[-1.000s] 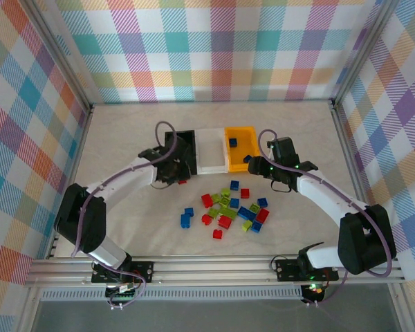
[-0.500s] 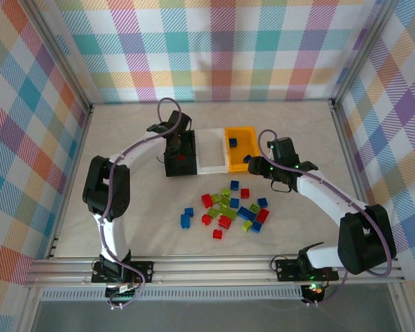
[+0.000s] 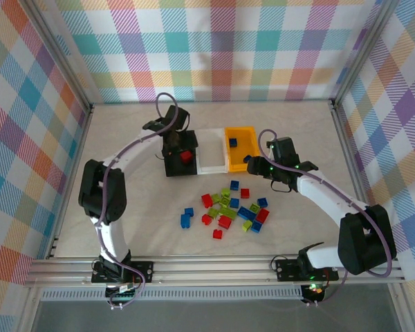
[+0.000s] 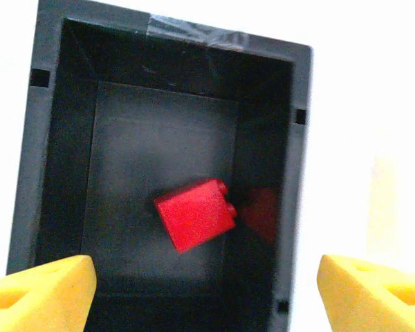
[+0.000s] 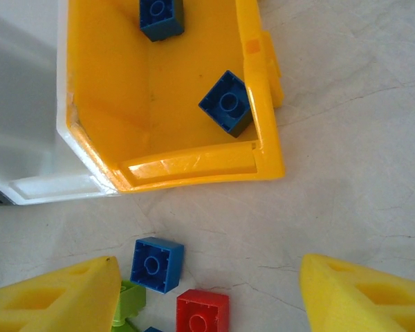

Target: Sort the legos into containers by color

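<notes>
We see the left gripper [image 4: 207, 294] poised over the black rectangular plastic bin [image 4: 301, 145], its yellow fingers spread wide and empty. A red square plastic brick [image 4: 195, 213] lies free and skewed on the bin floor. The right gripper [image 5: 207, 297], likewise spread with nothing between its fingers, hovers at the near rim of the orange-yellow plastic bin [image 5: 263, 124], which holds two blue bricks. The loose pile of red, blue and lime-green bricks [image 3: 232, 207] lies nearward of both grippers on the table [image 3: 124, 228]. We judge the right arm nearer: a blue square brick [image 5: 156, 263] sits just below it and, being square, offers no long axis to align.
</notes>
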